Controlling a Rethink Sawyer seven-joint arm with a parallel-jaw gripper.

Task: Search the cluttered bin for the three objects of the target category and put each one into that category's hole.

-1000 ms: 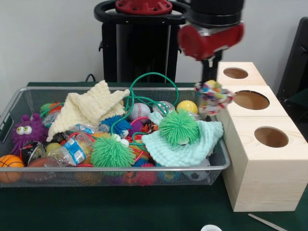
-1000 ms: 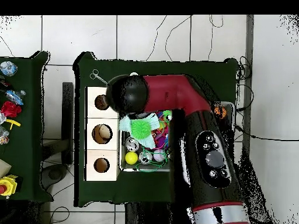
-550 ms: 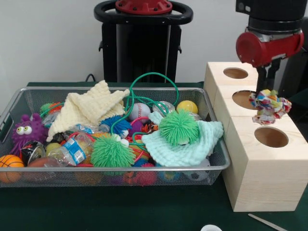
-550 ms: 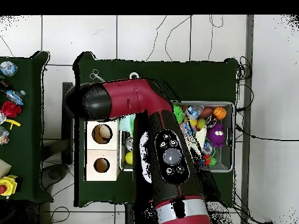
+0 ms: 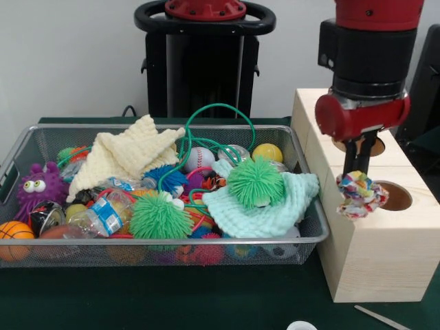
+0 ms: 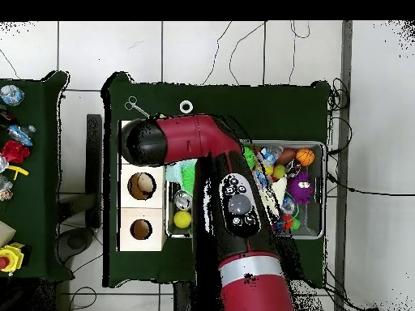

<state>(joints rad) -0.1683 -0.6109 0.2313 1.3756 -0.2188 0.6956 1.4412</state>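
Note:
My gripper (image 5: pixel 359 170) hangs over the wooden box (image 5: pixel 368 258), shut on a multicoloured crumpled wrapper. The wrapper dangles just above the left rim of the nearest hole (image 5: pixel 395 196). My arm covers most of the middle hole (image 5: pixel 376 145) and all of the far one. In the overhead view the arm's end (image 6: pixel 146 142) hides the gripper, the wrapper and one end hole; the other two holes (image 6: pixel 142 185) (image 6: pixel 141 229) show. The mesh bin (image 5: pixel 41 137) beside the box is full of toys.
The bin holds two green spiky balls (image 5: pixel 256 181), a mint cloth (image 5: pixel 275 210), a cream cloth (image 5: pixel 127 152), a purple monster (image 5: pixel 40 185), an orange ball (image 5: pixel 14 237) and a green cord (image 5: pixel 220 110). A thin metal tool (image 5: pixel 381 317) lies in front of the box.
The gripper has swung back left and come lower with the wrapper, from beside the middle hole to the near hole's left rim.

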